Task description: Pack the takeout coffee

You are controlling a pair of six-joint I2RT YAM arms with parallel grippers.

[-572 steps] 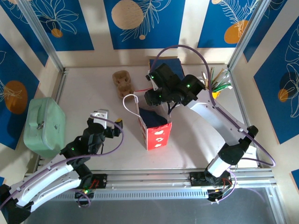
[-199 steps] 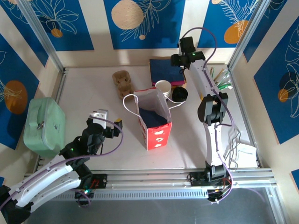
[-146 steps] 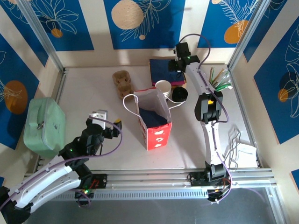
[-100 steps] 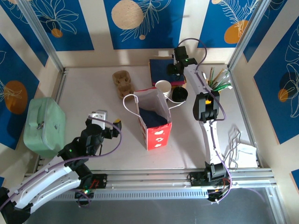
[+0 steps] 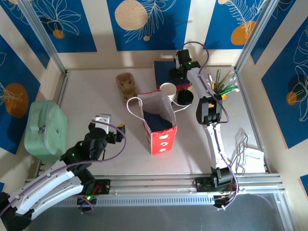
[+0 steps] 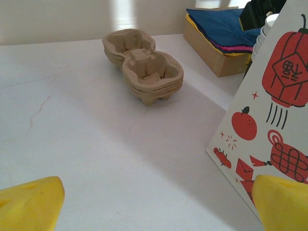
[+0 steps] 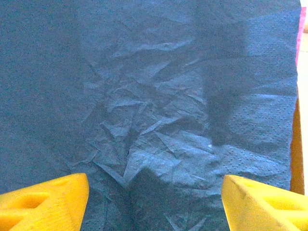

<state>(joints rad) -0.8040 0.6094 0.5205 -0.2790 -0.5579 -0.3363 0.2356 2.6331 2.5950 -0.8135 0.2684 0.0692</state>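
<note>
The right hand [image 7: 153,202] is hovering just above the stack of blue napkins [image 7: 144,86] at the far edge of the table [image 5: 96,96]. Its yellow fingers are spread apart with nothing between them. The left hand [image 6: 154,204] is held well above the table near the front, fingers also spread wide, facing the cardboard cup carrier [image 6: 144,67] and the red-and-white paper bag [image 5: 161,132]. The bag is standing open; its inside is looking dark, and whether the takeout coffee is sitting there cannot be told.
</note>
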